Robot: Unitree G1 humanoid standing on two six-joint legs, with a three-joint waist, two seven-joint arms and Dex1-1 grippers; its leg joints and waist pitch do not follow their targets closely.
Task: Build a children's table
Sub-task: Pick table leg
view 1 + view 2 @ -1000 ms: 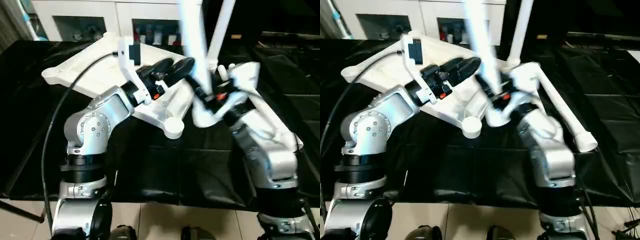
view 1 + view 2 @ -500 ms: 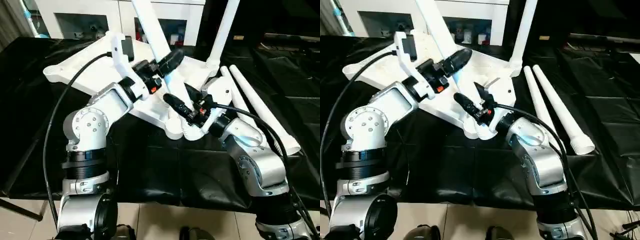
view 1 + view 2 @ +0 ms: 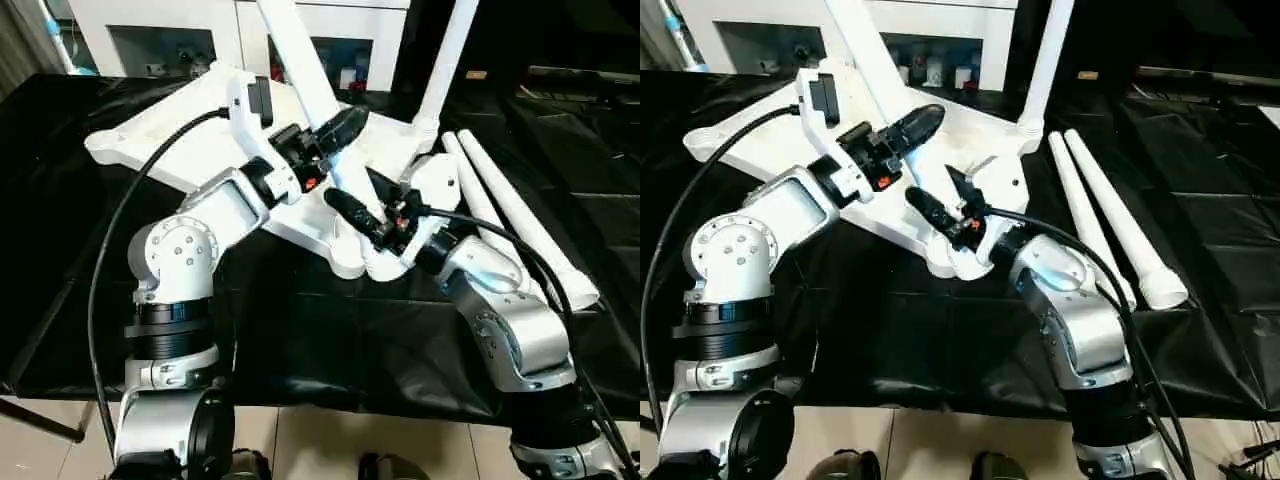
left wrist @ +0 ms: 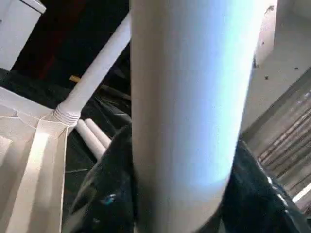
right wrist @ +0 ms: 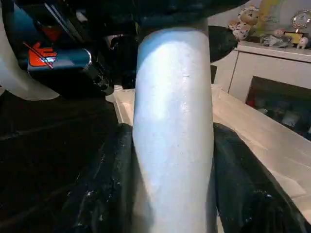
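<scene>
Both hands now clamp one leg [image 3: 300, 55] — left hand [image 3: 338, 128], right hand [image 3: 362, 205]; four legs counted.

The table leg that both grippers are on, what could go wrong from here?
1. The leg leans steeply over the upturned table top; forced at that slant, it may jam in its corner socket.
2. The left gripper and right gripper sit close together on the leg and could collide.
3. Levering it could shift the top toward the two loose legs.
</scene>
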